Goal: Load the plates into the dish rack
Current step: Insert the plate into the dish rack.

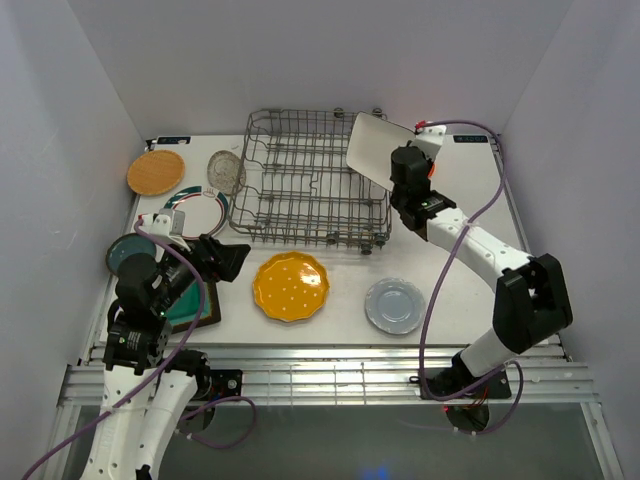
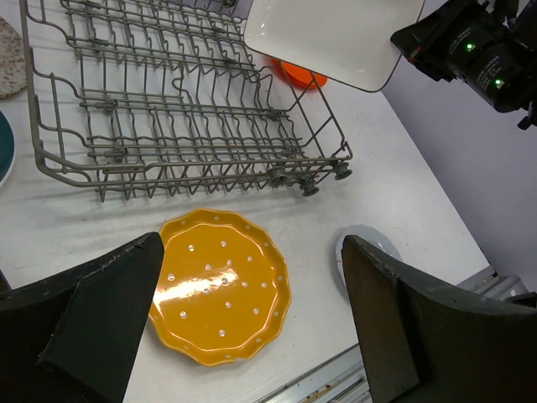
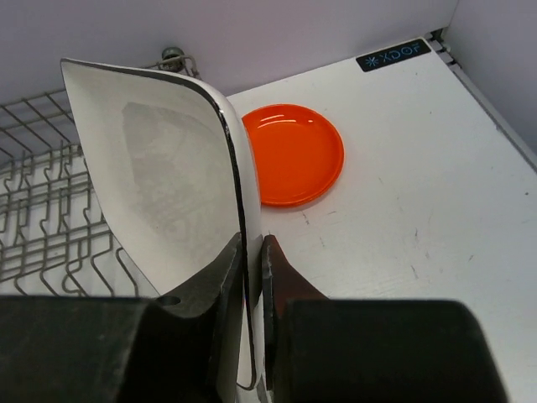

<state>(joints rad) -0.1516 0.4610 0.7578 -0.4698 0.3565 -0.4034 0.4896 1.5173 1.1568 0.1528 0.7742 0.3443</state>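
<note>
Left pincer (image 1: 228, 258) spread wide, aimed toward the yellow plate (image 1: 290, 286), idle high above the table. Dish rack (image 1: 305, 190) mid-way on the table (image 1: 470, 260). Right pincer (image 3: 253, 245) clamped on the white plate (image 3: 159, 176) by its rim, tilted above the rack's right end, probably for slotting in upright.
</note>
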